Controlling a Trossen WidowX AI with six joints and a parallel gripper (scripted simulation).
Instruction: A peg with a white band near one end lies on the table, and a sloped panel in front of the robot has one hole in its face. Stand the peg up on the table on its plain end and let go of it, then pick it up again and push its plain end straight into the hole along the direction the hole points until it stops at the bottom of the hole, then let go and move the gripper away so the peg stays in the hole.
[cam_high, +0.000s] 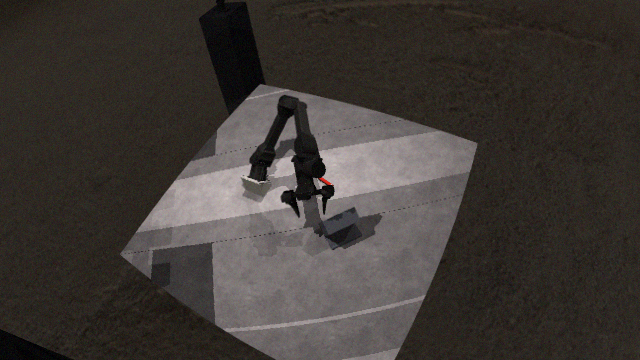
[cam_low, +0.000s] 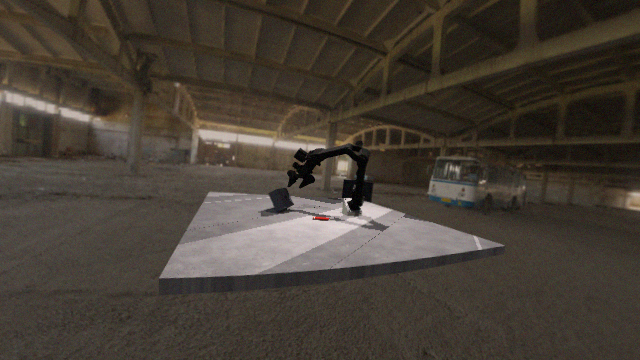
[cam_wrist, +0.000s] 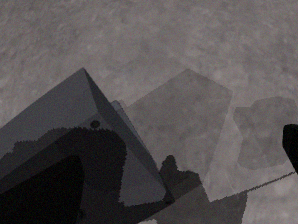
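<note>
The red peg (cam_high: 324, 180) (cam_low: 321, 218) lies flat on the table; in the top view the arm and gripper partly cover it, and its white band cannot be made out. The grey block with the sloped panel (cam_high: 341, 220) (cam_low: 280, 198) (cam_wrist: 55, 112) stands farther out on the table. Its small dark hole (cam_wrist: 95, 124) shows in the wrist view, at the edge of a shadow. My gripper (cam_high: 311, 215) (cam_low: 296, 186) (cam_wrist: 186, 152) is open and empty, raised above the table near the block. The peg is not in the wrist view.
The arm's base stands on a pale plate (cam_high: 256, 187) on the table (cam_high: 320, 280) (cam_low: 225, 250). A dark upright box (cam_high: 232, 55) stands beyond the table edge. Shadows of the arm fall across the block and table.
</note>
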